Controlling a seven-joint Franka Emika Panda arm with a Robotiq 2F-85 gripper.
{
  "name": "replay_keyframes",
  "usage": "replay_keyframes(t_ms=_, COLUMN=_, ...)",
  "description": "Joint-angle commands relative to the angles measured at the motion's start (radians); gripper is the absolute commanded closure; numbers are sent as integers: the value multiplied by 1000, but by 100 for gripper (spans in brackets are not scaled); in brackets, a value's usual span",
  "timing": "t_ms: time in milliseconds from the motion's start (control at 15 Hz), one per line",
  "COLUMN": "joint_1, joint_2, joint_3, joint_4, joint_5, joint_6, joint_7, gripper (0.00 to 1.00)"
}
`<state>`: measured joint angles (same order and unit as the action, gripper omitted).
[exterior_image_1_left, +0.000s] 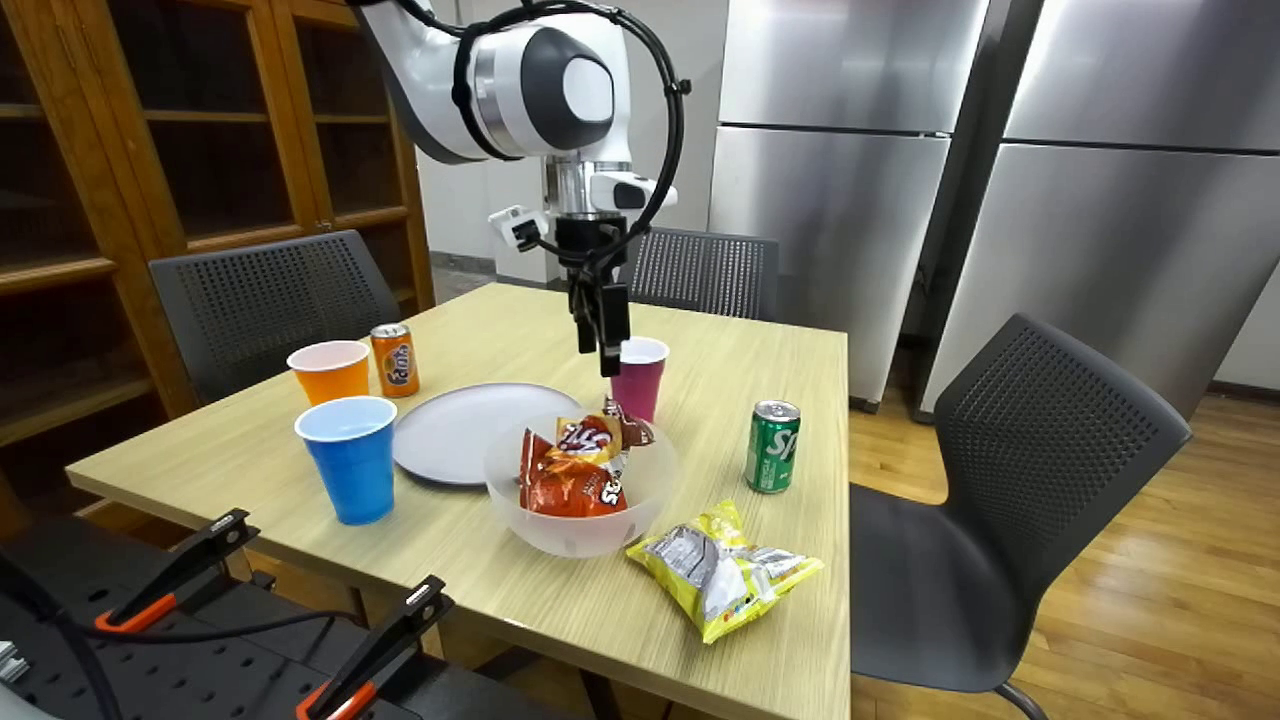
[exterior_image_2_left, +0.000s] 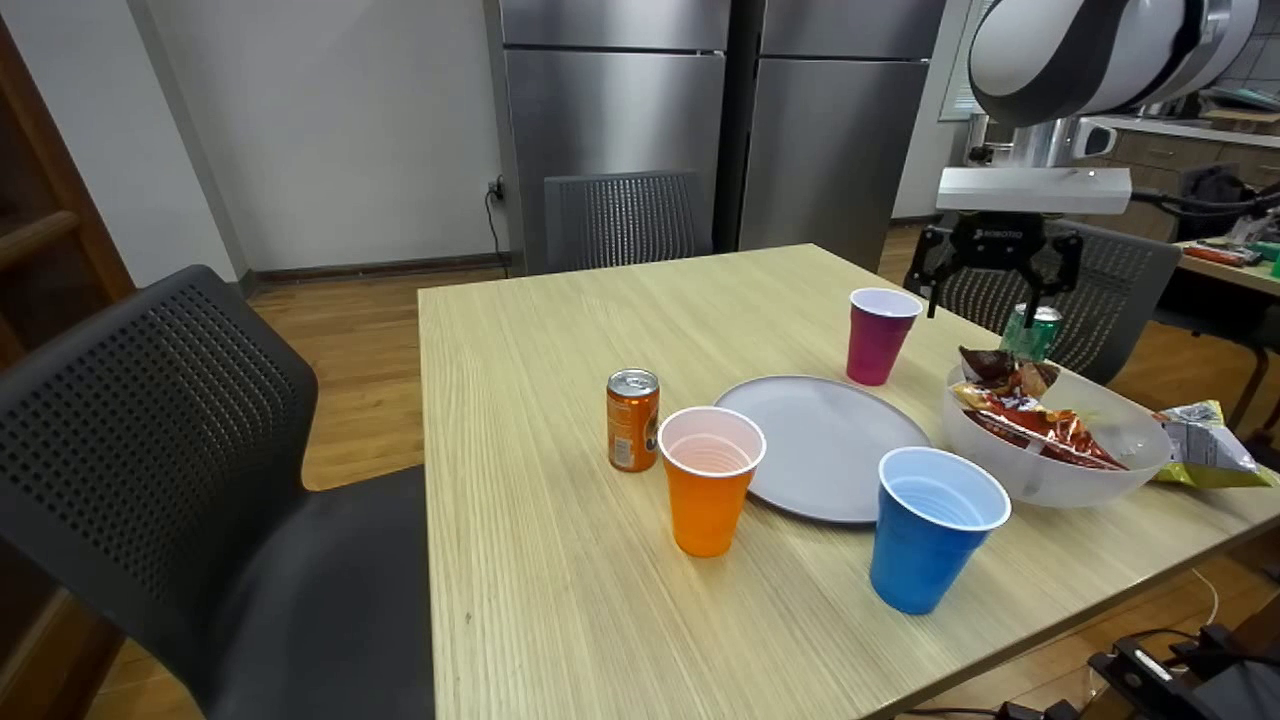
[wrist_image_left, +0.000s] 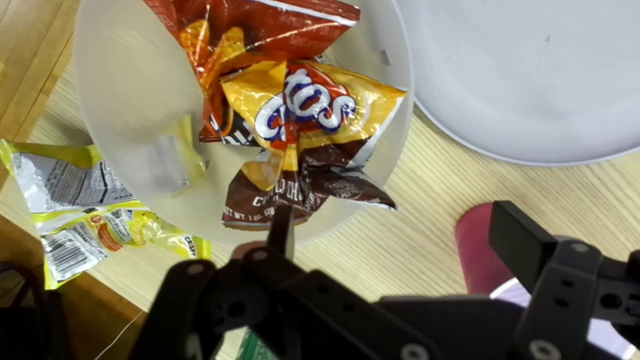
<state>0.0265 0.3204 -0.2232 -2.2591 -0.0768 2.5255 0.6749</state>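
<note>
Fingers (wrist_image_left: 522, 245) wide apart, nothing held, hanging over the bowl (exterior_image_1_left: 580, 540) side of the bench (exterior_image_2_left: 540, 600). Nearest thing is the gold bag (wrist_image_left: 325, 132), in the bowl, lying on the red bag (wrist_image_left: 280, 35). Height is what matters: bag sits below the tips, not level with them. Both exterior views show a short gap from tips down to its brown end, which pokes up at the rim; no contact that I can see. In the wrist view one finger overlaps that end, likely line of sight only. Bulk of the bag lies up-frame of the fingers, more on that finger's side; the other finger overlaps the purple cup (wrist_image_left: 477, 257). Bag is crumpled, no clean long axis; main crease runs gold end to brown end, roughly square to the line joining the tips. In an exterior view the bowl stands just in from the bench's near edge, right beside the plate (wrist_image_left: 525, 100), can't tell if touching; yellow bag (exterior_image_1_left: 710, 570) is toward the near corner, green can (exterior_image_1_left: 774, 448) by the right-hand edge.
</note>
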Motion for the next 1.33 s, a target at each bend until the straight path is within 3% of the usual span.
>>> replay_keyframes(t_ms=0, joint_1=-7, joint_2=-4, joint_3=26, joint_4=50, joint_5=12, joint_6=-40, joint_7=-28, gripper=0)
replay_keyframes(t_ms=533, joint_1=1, joint_2=68, joint_3=48, joint_4=196, joint_5=5, joint_6=-58, joint_7=-36, gripper=0)
replay_keyframes(t_ms=1267, joint_1=39, joint_2=280, joint_3=44, joint_4=477, joint_5=5, joint_6=-147, joint_7=-7, gripper=0)
